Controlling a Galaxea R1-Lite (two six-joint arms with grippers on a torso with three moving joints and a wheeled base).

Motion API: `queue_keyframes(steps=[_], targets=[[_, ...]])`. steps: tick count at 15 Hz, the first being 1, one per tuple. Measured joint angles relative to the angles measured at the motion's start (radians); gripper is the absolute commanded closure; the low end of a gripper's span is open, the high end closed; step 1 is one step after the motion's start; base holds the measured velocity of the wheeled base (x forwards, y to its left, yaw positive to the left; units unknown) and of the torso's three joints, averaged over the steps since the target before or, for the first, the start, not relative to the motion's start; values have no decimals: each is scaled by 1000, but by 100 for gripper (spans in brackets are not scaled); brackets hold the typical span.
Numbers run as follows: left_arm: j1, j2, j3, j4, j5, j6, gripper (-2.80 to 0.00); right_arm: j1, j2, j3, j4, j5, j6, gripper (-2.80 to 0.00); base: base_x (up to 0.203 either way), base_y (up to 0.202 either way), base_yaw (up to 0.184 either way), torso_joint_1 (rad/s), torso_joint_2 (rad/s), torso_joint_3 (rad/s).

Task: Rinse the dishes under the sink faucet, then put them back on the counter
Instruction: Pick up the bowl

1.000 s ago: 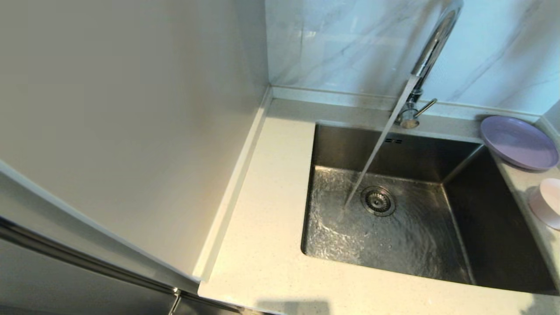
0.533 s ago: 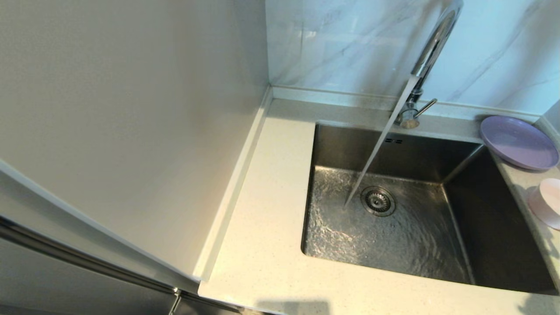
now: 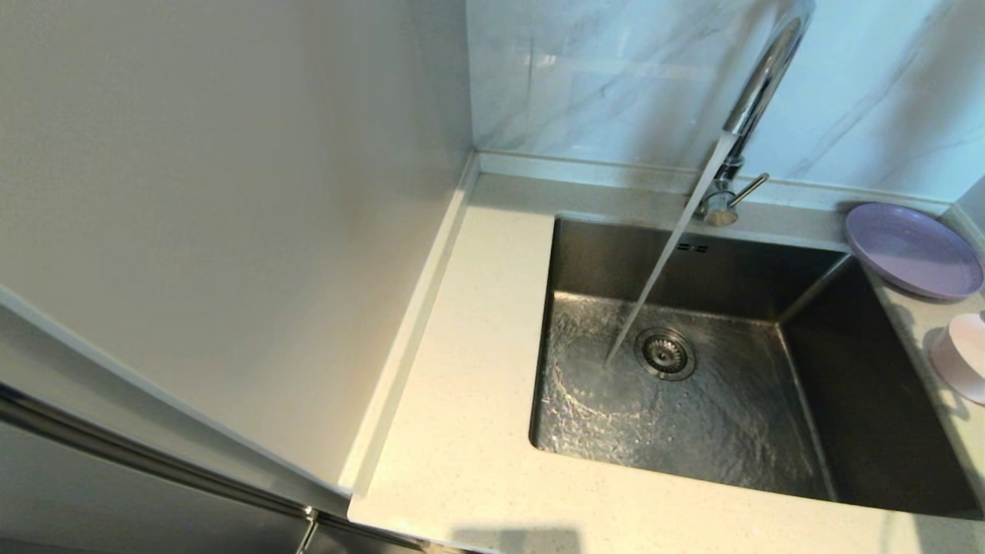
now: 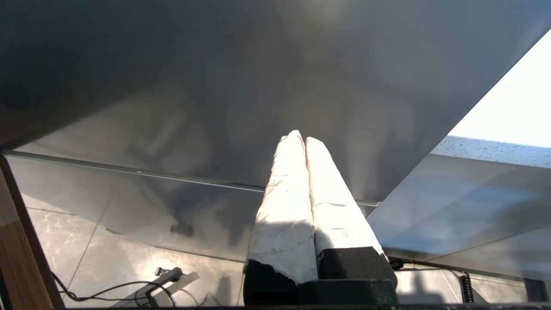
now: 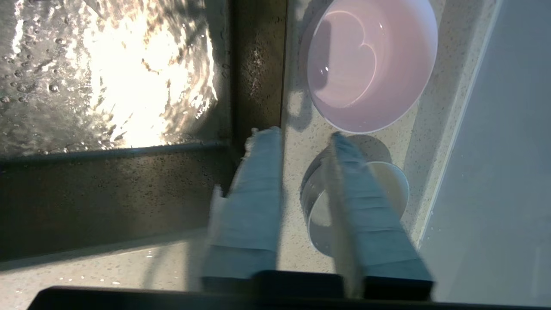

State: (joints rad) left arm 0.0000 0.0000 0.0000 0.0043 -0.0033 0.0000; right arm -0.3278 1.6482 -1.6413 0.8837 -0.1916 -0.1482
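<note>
Pink bowl (image 5: 370, 64) and purple plate (image 3: 912, 250): on the counter (image 3: 462, 431) right of the sink. Right gripper (image 5: 301, 137): fingers spread, above counter, just short of bowl. Left gripper (image 4: 299, 137): pressed together, parked. Risk: slippery wet rim, running faucet (image 3: 750, 100).

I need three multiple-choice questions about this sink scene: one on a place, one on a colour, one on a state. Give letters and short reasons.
1. Where does the plate lie?
A. in the basin
B. on the counter, at the sink's far right corner
C. under the faucet

2. What colour is the bowl?
A. pale pink
B. green
C. black

3. The faucet is:
A. shut off
B. running
C. covered

Key: 1 B, it rests on stone beside the basin; 2 A, the right wrist view shows pink; 3 B, water streams down near the drain.
</note>
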Motion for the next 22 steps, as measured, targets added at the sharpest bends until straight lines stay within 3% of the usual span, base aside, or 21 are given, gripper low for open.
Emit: queue_keyframes(steps=[9,18,22], targets=[[0,0,0,0,0,0,0,-62,137,-87,-1,9,1,-280,0,0,0,0,0,0],[0,0,0,0,0,0,0,-71,261,-105,-5,42,-4,-280,0,0,0,0,0,0],[0,0,0,0,0,0,0,-72,310,-108,-81,42,-7,-280,0,0,0,0,0,0]])
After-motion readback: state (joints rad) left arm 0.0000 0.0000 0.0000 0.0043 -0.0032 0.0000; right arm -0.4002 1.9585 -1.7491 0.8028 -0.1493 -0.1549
